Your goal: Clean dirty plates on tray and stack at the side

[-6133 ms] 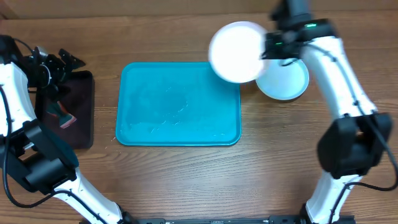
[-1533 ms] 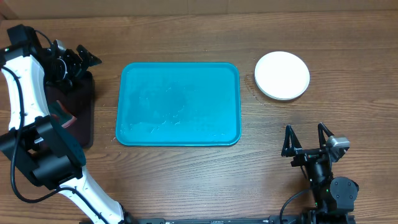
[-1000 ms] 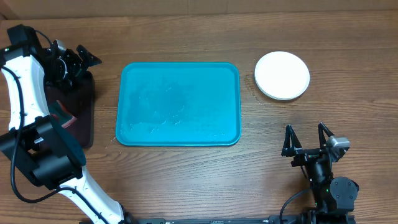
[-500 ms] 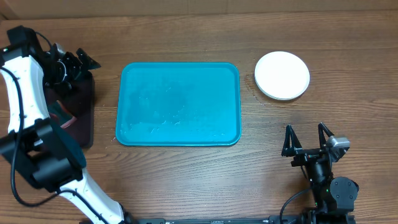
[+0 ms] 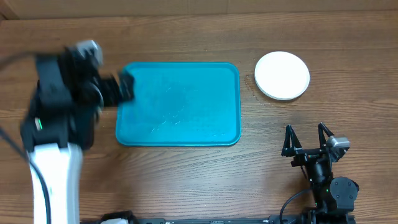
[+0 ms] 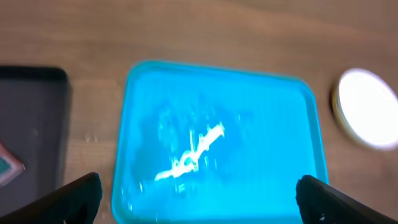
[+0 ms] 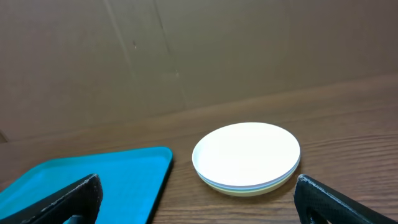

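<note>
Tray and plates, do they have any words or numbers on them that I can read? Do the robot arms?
There is no readable text in any view.
The turquoise tray is plain, with only shiny streaks.
The white plate on top of the stack is blank.
The left arm is too blurred to read.
The right gripper shows no label.

From overhead my left arm (image 5: 59, 106) is a blur and hides most of the black tray (image 6: 34, 124), which my left wrist view cuts off at its left edge. That view is soft throughout, and the plates (image 6: 367, 109) run off its right edge.
</note>
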Robot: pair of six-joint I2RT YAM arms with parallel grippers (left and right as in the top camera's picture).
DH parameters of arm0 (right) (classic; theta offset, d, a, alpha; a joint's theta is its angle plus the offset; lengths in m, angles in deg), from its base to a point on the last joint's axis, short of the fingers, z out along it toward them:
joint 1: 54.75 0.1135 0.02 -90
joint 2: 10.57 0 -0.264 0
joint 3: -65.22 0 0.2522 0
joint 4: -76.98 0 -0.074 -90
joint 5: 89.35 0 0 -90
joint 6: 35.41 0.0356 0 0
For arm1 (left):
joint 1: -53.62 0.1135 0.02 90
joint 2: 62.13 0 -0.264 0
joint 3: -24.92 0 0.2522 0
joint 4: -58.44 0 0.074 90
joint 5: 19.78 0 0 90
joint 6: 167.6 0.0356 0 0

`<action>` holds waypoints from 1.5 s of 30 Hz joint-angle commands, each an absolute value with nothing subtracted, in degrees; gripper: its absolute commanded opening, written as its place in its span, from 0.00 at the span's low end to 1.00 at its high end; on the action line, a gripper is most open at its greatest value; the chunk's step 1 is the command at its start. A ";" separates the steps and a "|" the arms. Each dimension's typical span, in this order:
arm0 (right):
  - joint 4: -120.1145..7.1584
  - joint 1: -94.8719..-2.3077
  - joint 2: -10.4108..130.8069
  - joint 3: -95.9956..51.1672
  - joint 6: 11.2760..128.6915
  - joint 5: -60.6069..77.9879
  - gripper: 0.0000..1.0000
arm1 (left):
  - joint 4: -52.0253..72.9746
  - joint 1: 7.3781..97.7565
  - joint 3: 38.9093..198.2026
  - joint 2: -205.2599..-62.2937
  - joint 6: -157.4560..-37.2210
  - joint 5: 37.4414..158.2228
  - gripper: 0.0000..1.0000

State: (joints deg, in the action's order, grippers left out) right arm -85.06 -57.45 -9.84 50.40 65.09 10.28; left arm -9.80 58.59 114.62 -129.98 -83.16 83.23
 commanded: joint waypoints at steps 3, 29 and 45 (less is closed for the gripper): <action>-85.32 -57.82 -10.41 51.01 65.31 9.66 1.00 | -15.35 56.21 105.68 -116.98 -79.32 81.26 1.00; -85.30 -57.82 -10.41 51.01 65.31 9.66 1.00 | 30.00 56.14 49.51 -66.01 -73.68 78.42 1.00; -85.30 -57.82 -10.41 51.01 65.31 9.66 1.00 | 40.45 56.03 38.93 -62.32 -89.20 68.67 1.00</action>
State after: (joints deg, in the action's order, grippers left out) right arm -85.08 -57.45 -9.84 50.40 65.09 10.23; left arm 40.08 56.58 39.28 -63.08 -86.73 70.66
